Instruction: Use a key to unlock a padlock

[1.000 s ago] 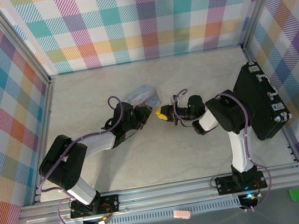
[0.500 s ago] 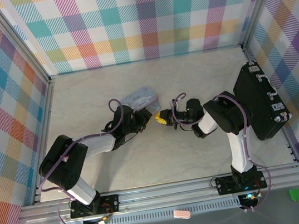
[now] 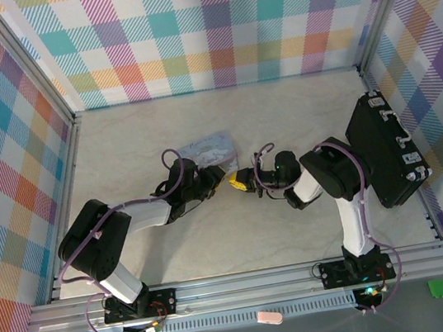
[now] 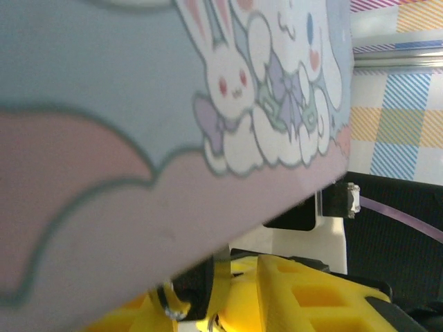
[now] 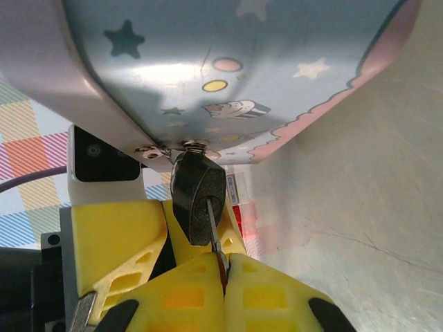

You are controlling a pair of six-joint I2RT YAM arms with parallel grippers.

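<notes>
Operator: State the location of the padlock.

Technician: The padlock (image 5: 196,192) hangs from a small metal hasp on the lower edge of the tin (image 5: 228,62), slightly left of centre in the right wrist view. Its dark body points down toward the bottom of the frame. In the top view, this point lies at the centre of the table (image 3: 281,115), between the two wrists.

Operator: State the location of the key.

Technician: The key (image 5: 212,225) is seated in the keyhole on the padlock face. Its thin shaft runs straight down from the body into the yellow fingers (image 5: 180,297) below.

Operator: Report the right gripper.

Technician: The right gripper (image 5: 223,268) is clenched on the key. Both pads meet along a single seam at lower centre, with the key head pinched in that seam.

Operator: Report the left gripper.

Technician: The left gripper (image 3: 225,178) sits just left of the right one in the top view, directly below the tin. Its yellow fingers stand on either side of the padlock. I cannot tell whether they press on it or stand clear of it.

Operator: Other items?

Technician: A black case (image 3: 386,150) lies at the right edge of the table, well apart from the tin.
</notes>
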